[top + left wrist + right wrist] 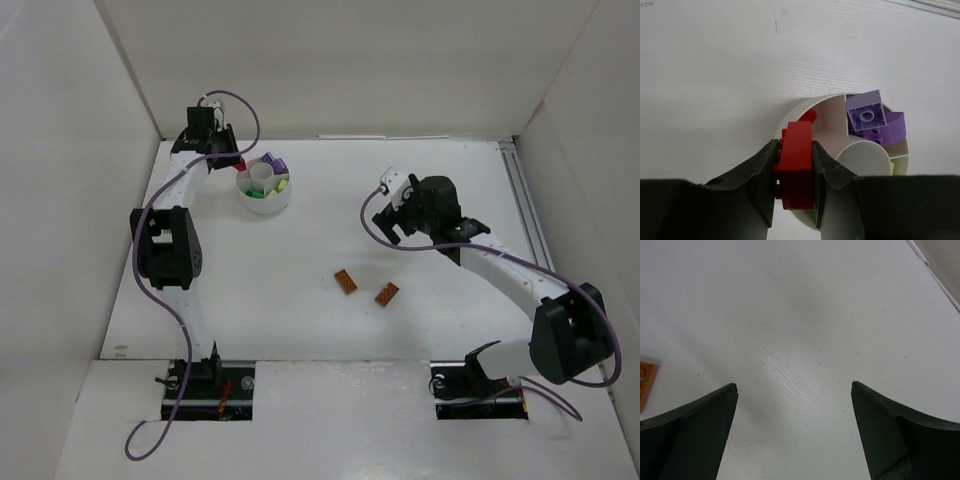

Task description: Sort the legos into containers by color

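A red lego (796, 165) is clamped on edge between my left gripper's (794, 145) fingers, just over the back-left rim of the round white dish (805, 104). From above, that gripper (232, 160) is at the dish's (262, 208) left back edge. Lilac legos (866, 112) lie in one wedge, and a pale yellow-green one (892, 167) shows in another. Two orange-brown legos (345, 282) (387, 294) lie on the table mid-front. My right gripper (392, 228) hovers open and empty over bare table (794, 387), with one orange-brown lego (646, 377) at its far left.
White walls close the table in at the back and both sides. A metal rail (523, 200) runs along the right edge. The dish has a round white hub (863, 160) in its centre. Purple cables loop off both arms.
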### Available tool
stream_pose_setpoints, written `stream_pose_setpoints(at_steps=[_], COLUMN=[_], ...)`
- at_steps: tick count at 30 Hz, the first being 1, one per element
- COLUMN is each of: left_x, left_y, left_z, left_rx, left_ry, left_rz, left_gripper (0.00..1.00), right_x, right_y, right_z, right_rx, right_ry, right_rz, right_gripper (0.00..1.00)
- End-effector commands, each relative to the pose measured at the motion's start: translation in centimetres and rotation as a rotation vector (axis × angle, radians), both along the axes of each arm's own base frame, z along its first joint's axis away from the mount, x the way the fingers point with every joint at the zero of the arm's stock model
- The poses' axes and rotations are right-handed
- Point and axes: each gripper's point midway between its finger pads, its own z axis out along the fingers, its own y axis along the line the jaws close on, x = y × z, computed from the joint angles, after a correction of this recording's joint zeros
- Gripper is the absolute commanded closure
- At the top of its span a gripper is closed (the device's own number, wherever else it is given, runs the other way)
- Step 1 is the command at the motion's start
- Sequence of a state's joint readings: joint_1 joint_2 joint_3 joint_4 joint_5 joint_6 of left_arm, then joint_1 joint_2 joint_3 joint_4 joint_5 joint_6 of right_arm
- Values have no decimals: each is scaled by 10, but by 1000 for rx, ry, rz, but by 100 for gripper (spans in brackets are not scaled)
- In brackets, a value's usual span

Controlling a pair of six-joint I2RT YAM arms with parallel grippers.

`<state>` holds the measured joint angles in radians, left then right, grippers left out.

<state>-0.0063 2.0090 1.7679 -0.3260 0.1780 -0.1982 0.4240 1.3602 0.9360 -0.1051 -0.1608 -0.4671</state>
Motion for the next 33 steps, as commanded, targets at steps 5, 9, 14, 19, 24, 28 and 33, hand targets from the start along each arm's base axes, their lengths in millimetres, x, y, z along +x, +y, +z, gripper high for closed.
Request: stream_pose_setpoints(at_steps=[5, 9, 14, 19, 24, 28, 33], left_x=[11, 14, 14, 12, 11, 11, 10], left_y=[-3, -3, -11, -14, -12, -9, -9], left_z=[11, 4, 4, 4, 9, 13, 40], left_rx=[28, 27, 49, 58, 65, 77, 69], left_ry=[-35, -25, -28, -17, -26, -35, -88], left_rz=[-54, -54, -79, -77, -69, -55, -47], left_gripper=[100, 98, 82, 75, 55, 41, 33], right_x=[13, 14, 16, 15, 15, 13, 6], right_y=[2, 2, -1, 0, 2, 6, 7], right_z=[13, 5, 2, 2, -2, -2, -2], right_rx=[38, 31, 27, 32, 33, 43, 55], right_ry=[-18, 1, 9, 11, 22, 26, 29], right_rz=[22, 22, 13, 21, 30, 48, 68], right_gripper=[0, 0, 0, 0, 0, 0, 0])
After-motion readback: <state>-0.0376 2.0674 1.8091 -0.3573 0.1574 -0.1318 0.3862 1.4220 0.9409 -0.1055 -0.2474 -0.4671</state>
